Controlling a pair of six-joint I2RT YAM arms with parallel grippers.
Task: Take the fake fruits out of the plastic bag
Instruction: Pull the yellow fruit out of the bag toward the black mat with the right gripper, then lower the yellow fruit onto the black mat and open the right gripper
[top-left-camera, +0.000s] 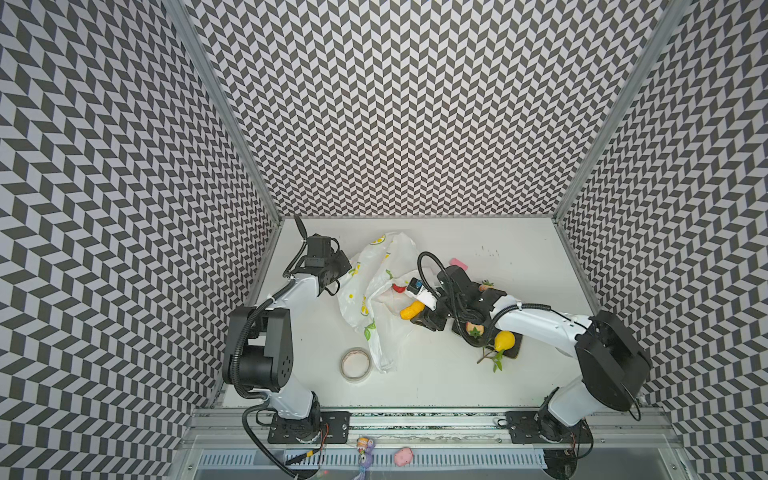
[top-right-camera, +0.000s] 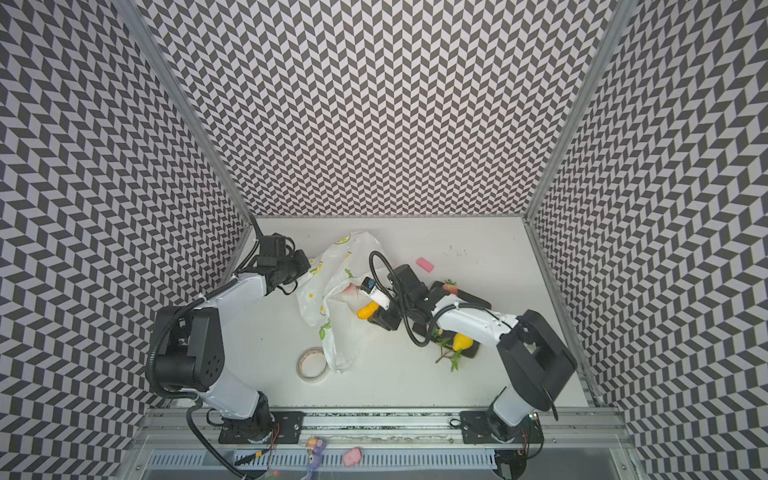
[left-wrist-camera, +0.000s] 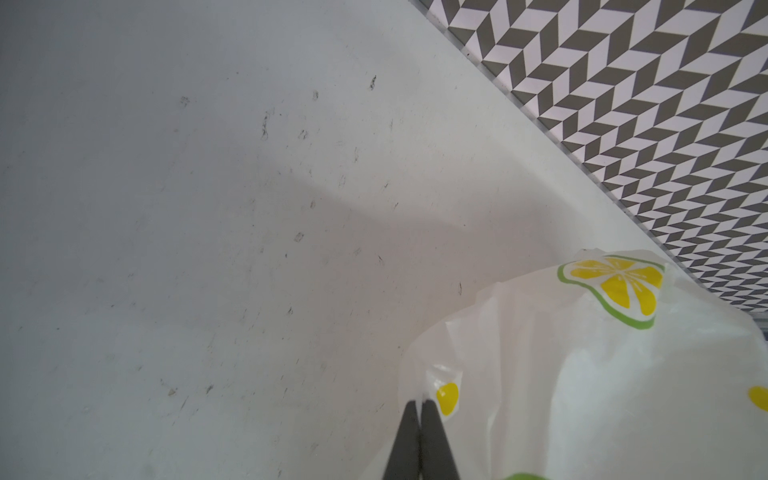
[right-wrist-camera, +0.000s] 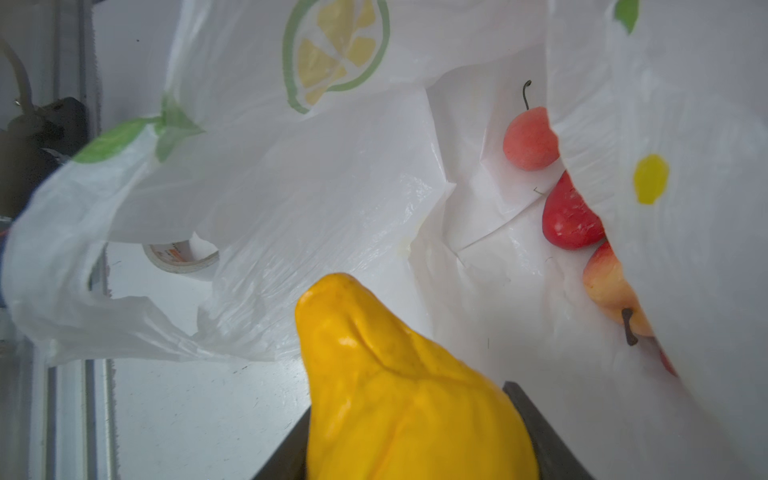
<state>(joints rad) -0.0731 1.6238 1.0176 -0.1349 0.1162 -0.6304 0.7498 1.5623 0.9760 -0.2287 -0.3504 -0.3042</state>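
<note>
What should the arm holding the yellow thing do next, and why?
Probably pull the right gripper back from the bag and carry the yellow fruit toward the dark tray, where other fruits lie. It grips the fruit at the bag's mouth, while the left gripper pinches the bag's edge.

Thin crinkly film on the plastic bag (right-wrist-camera: 332, 199), half see-through, shiny along the creases. Glossy, waxy-looking hard plastic for the yellow fruit (right-wrist-camera: 399, 395), ridged too. Properly shiny red fruit (right-wrist-camera: 569, 216); pinkish fruit (right-wrist-camera: 530, 139) way more matt, kinda powdery. Matt white desk (left-wrist-camera: 187, 249), smooth but scuffed. Papery-looking tape roll (top-left-camera: 356, 376), dull finish.
</note>
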